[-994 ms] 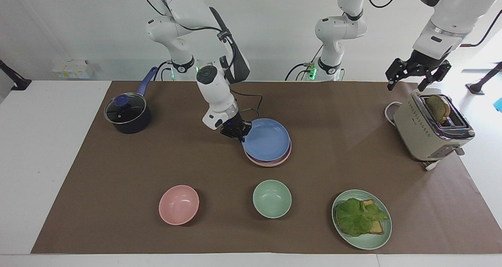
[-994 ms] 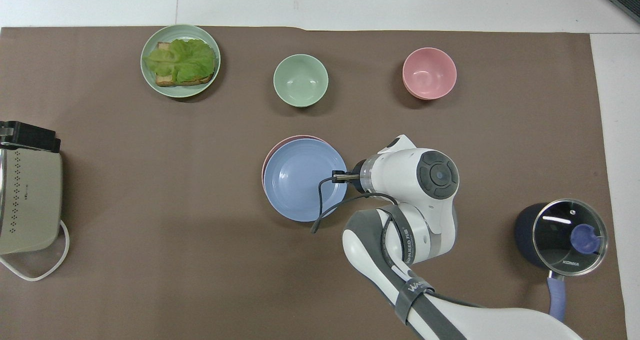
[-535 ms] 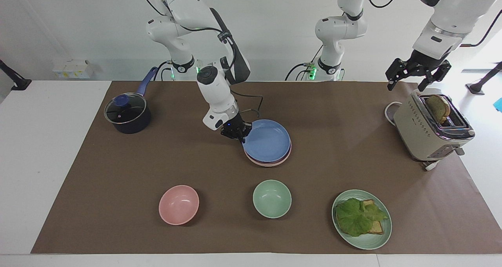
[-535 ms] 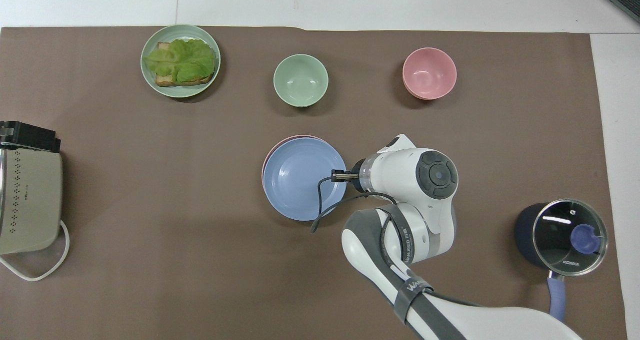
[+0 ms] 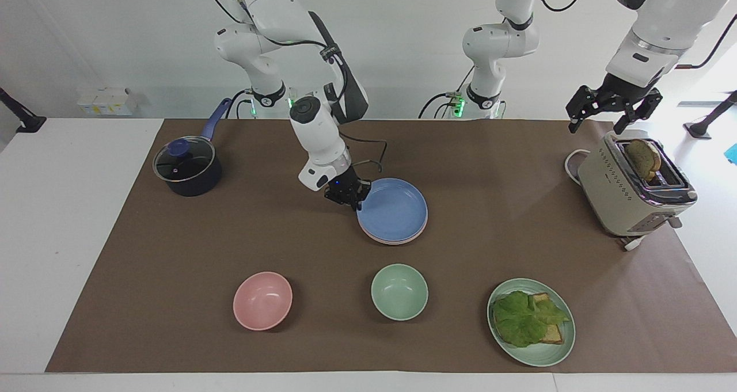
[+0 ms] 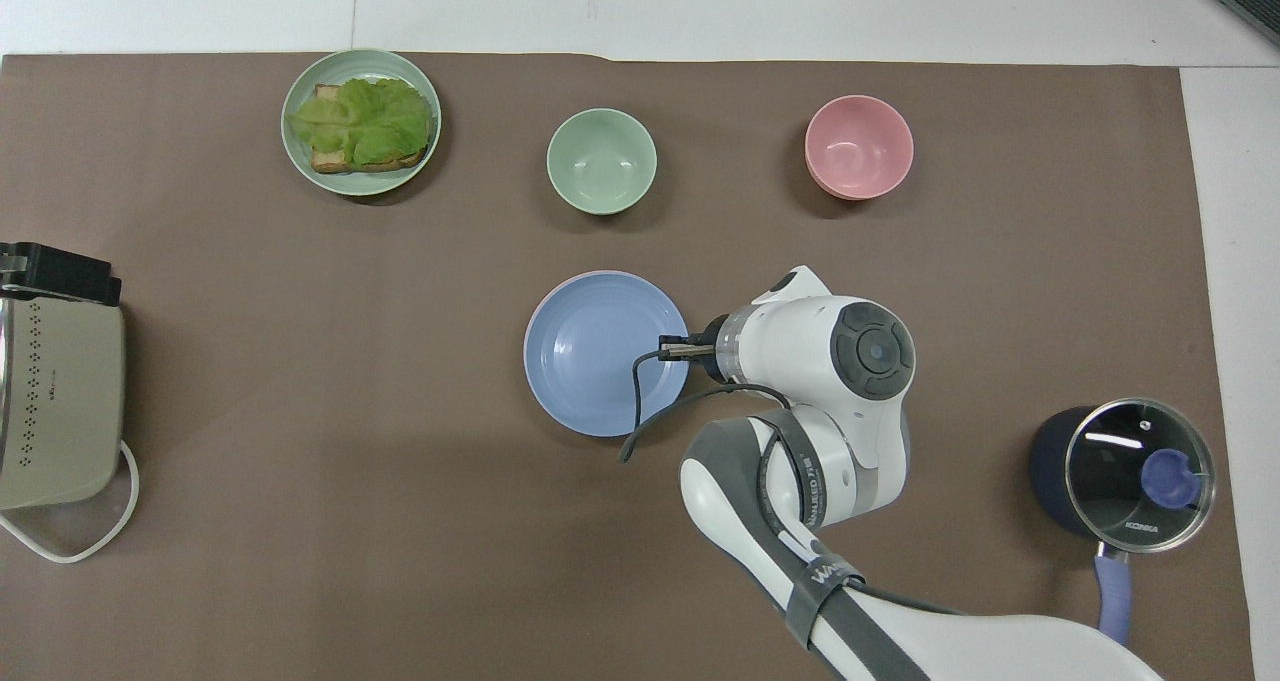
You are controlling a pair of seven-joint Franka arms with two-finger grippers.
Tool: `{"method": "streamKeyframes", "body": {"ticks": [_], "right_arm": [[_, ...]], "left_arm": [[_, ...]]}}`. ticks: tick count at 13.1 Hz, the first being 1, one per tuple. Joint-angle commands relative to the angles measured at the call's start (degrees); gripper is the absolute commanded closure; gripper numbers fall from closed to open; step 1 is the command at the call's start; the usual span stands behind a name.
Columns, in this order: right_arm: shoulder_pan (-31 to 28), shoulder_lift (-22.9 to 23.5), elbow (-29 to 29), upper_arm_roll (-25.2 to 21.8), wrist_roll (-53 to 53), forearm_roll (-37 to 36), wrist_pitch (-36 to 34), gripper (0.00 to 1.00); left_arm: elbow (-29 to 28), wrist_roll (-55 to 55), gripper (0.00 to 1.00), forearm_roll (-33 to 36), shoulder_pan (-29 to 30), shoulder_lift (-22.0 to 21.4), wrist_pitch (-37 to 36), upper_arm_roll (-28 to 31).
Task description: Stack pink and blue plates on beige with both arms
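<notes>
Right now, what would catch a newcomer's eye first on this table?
Mid-table, a round matte blue plate tops a stack, a pale pink plate's rim peeking out beneath, with the right gripper at its edge. At the left arm's end, the left gripper hangs open over a boxy beige toaster holding bread.

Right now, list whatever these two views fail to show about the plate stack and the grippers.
- Beige plate: hidden under the blue plate in both views.
- Pink plate: only a rim sliver shows.
- Right gripper: covered by its own wrist in the overhead view; open or shut unclear.
- Left gripper: outside the overhead view.
</notes>
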Motion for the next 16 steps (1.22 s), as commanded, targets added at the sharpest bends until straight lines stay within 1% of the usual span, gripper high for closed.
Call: {"method": "streamKeyframes", "body": {"ticks": [1, 2, 4, 5, 6, 8, 9, 11, 12, 14, 16], "right_arm": [[-0.77, -0.07, 2.17, -0.22, 1.78, -1.39, 0.35, 0.09], [-1.82, -2.0, 1.73, -0.4, 1.78, -1.39, 0.09, 0.03], [-6.56, -6.56, 0.25, -0.31, 1.78, -1.56, -1.75, 0.0], [-9.28, -9.37, -0.29, -0.4, 1.7, -1.83, -4.46, 0.0], [-12.87, -12.18, -0.38, -0.31, 1.35, -4.09, -8.84, 0.0], [-17.54, -16.5, -0.38, -0.23, 1.43, -12.42, -15.44, 0.0], [-20.26, -18.35, 0.14, -0.23, 1.26, -14.12, -18.95, 0.0], [-25.89, -21.25, 1.89, -0.23, 0.03, -14.31, -25.63, 0.0], [-28.18, -21.96, 4.34, -0.31, -0.15, -14.48, -29.84, 0.0], [-31.61, -20.05, 15.03, -0.05, -0.24, -18.07, -40.47, 0.0], [-31.02, -16.8, 25.15, 0.04, -0.5, -23.42, -49.01, 0.0]], "left_arm": [[-0.14, 0.65, 0.0, 0.57, 0.13, -0.3, -0.65, -0.17], [-0.14, 0.65, 0.0, 0.57, 0.13, -0.3, -0.65, -0.17], [-0.14, 0.65, 0.0, 0.57, 0.13, -0.3, -0.65, -0.17], [-0.14, 0.65, 0.0, 0.57, 0.13, -0.3, -0.65, -0.17], [-0.14, 0.65, 0.0, 0.57, 0.13, -0.3, -0.65, -0.17], [-0.14, 0.65, 0.0, 0.57, 0.13, -0.3, -0.65, -0.17], [-0.14, 0.65, 0.0, 0.57, 0.13, -0.3, -0.65, -0.17], [-0.14, 0.65, 0.0, 0.57, 0.13, -0.3, -0.65, -0.17], [-0.14, 0.65, 0.0, 0.57, 0.13, -0.3, -0.65, -0.17], [-0.14, 0.65, 0.0, 0.66, 0.13, -0.3, -0.65, -0.17], [-0.14, 0.65, 0.0, 0.57, 0.13, -0.3, -0.65, -0.17]]}}
